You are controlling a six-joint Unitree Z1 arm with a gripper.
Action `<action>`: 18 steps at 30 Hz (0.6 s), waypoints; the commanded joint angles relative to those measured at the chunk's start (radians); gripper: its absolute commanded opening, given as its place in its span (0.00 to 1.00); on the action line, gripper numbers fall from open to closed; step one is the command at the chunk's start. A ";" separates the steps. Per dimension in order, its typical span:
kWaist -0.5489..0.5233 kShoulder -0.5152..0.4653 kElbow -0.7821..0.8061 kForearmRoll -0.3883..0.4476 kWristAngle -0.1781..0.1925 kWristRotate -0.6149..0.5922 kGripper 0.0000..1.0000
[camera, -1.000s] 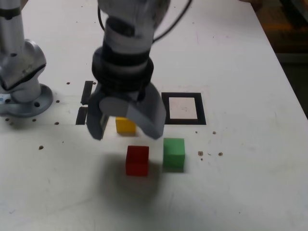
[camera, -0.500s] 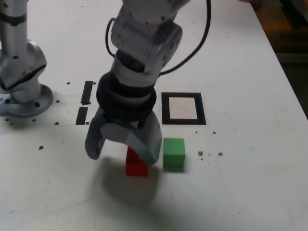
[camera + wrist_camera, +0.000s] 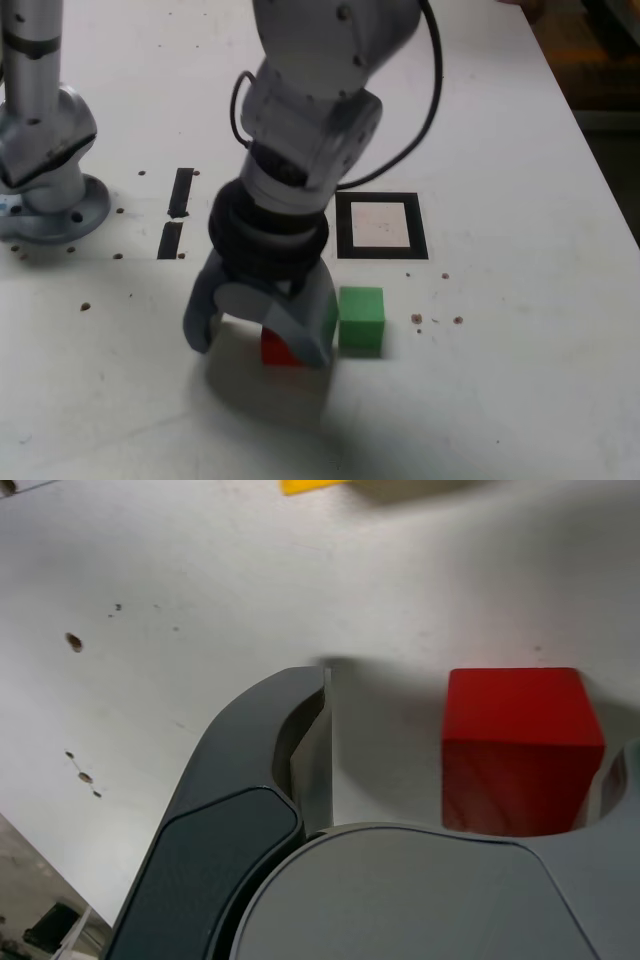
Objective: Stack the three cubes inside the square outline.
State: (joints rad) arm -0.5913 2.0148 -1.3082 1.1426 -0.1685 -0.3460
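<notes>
Lower now than a second ago, the gripper (image 3: 262, 342) has dropped from above the yellow cube to the tabletop, its grey jaws spread wide on either side of the red cube (image 3: 274, 347). In the wrist view the red block sits between the fingers, closer to one, with a clear gap to the other finger (image 3: 300, 750), so nothing is gripped.

Inside the square outline (image 3: 380, 225) (thick black tape around a white patch) there is nothing but bare surface. The green cube (image 3: 361, 318) stands just beside the red one on the exterior view's right, below the outline and apart from it. Only a sliver of the yellow cube (image 3: 312, 485) shows, at the edge of the wrist view; in the exterior view the arm hides it.

The table (image 3: 500, 380) is matte white, flecked with small dark specks and holes. Two short black strips (image 3: 177, 210) lie to the exterior view's left of the outline, and a grey metal post on a round base (image 3: 45, 190) stands at the far left. The cubes look solid, sharp-edged and plainly coloured; the gripper's shell is smooth, curved grey plastic.
</notes>
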 commanded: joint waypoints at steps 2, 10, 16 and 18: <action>-0.002 0.014 -0.015 -0.002 -0.002 0.003 0.93; -0.002 0.016 -0.010 0.001 -0.001 -0.004 0.85; 0.007 0.016 -0.006 0.013 -0.007 -0.019 0.66; 0.010 0.016 -0.006 0.013 -0.006 -0.021 0.55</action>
State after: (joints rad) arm -0.5829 2.0283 -1.3149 1.1540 -0.1754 -0.3663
